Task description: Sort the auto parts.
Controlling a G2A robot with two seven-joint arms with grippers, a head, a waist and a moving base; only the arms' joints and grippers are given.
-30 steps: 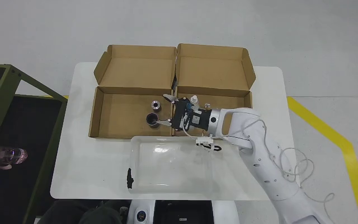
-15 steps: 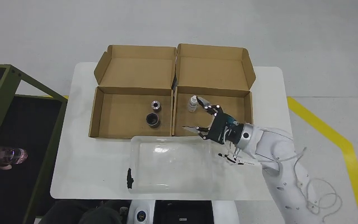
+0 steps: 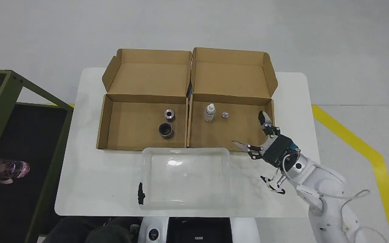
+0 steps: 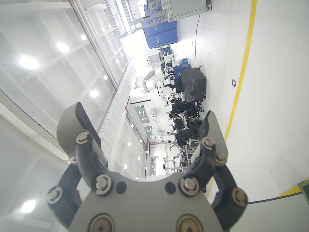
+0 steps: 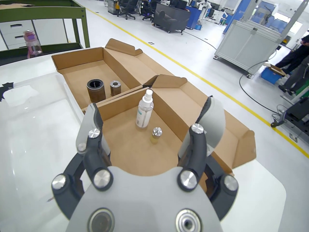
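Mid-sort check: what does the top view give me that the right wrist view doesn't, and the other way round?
Top view: the clear tray in full outline, and the right tool by the near right corner of the right box. Right wrist view: side-on, the spray bottle standing upright, apart from the small capped part. Both: the large dark cylinder and small dark cylinder in the left box, and the tool open.
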